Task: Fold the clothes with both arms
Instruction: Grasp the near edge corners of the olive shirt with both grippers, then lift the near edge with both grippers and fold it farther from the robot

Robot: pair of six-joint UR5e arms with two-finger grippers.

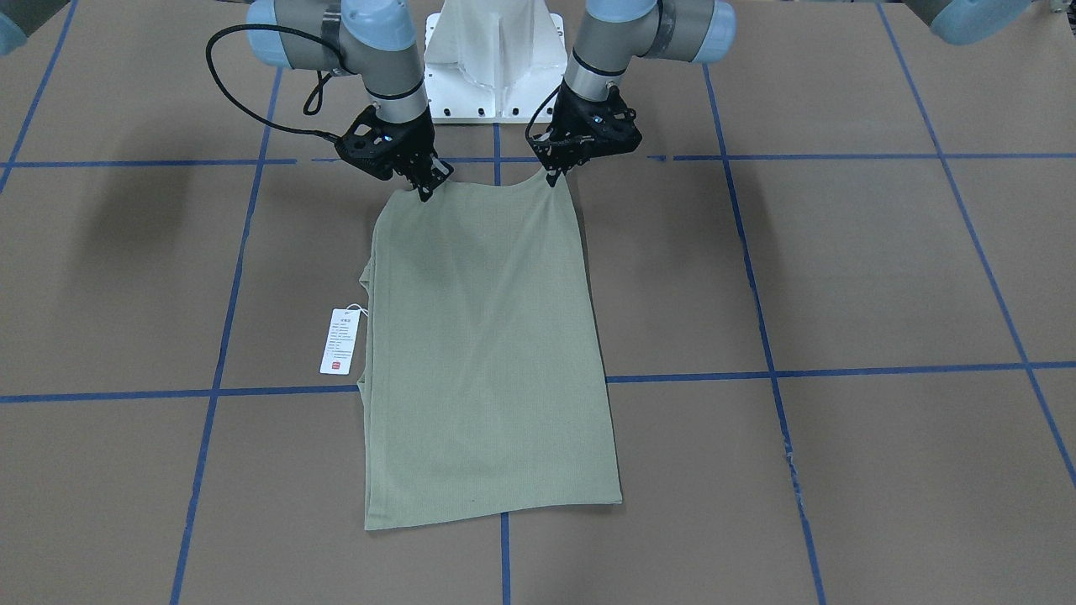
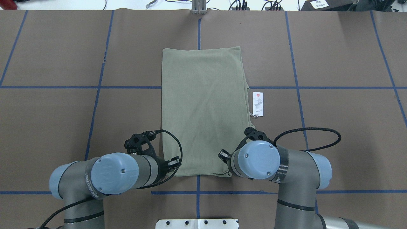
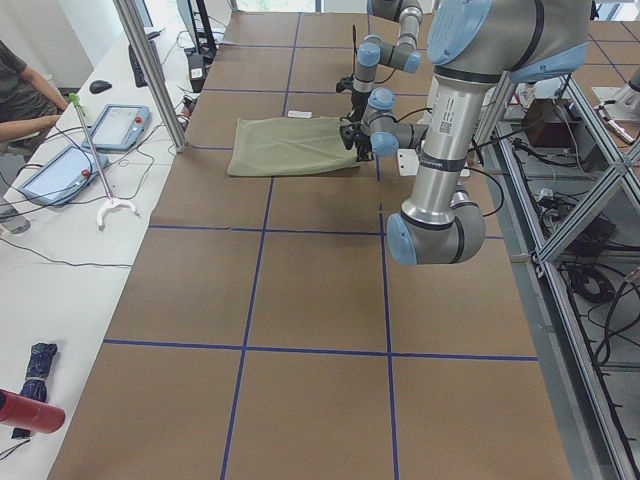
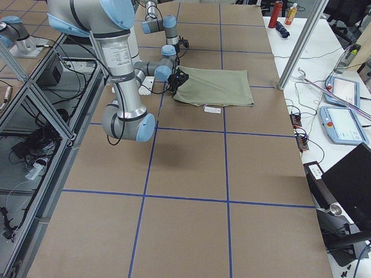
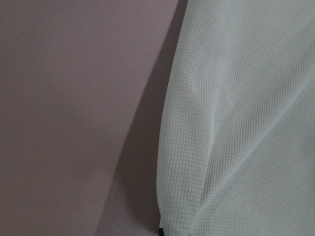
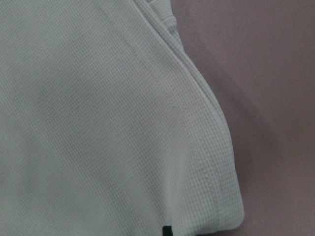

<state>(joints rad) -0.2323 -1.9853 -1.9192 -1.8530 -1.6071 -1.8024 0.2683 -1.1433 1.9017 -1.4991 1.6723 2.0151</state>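
- A sage-green knit shirt (image 1: 487, 353), folded into a long narrow rectangle, lies on the brown paper-covered worktop (image 1: 841, 269), which is crossed by blue tape lines. Its long sides run straight away from the robot.
- The far short edge lies flat. The near short edge is drawn up at both corners and dips in a shallow curve between them.
- The black two-finger left gripper (image 1: 553, 178), on a silver-grey arm with light blue joint caps, is at the near corner on the robot's left. Its jaws are pressed together on the fabric there.
- The black two-finger right gripper (image 1: 427, 186) is at the other near corner, its jaws likewise closed narrow on the cloth.
- The left wrist view shows waffle-textured fabric on its right side with soft diagonal creases. Bare worktop and a shadow are on its left.
- The right wrist view shows a stitched hem and a rounded fabric corner, with a second layer's edge showing beside the hem and the worktop beyond.
- A white paper hang tag with a red mark (image 1: 340, 340) lies flat on the worktop just beside the shirt's long edge on the robot's right. A thin white string joins it to the shirt.
- A white metal pedestal base (image 1: 496, 59) stands between the two arms at the robot's side of the worktop.
- In the left side view a person's arm (image 3: 20, 95) rests at a white side table.
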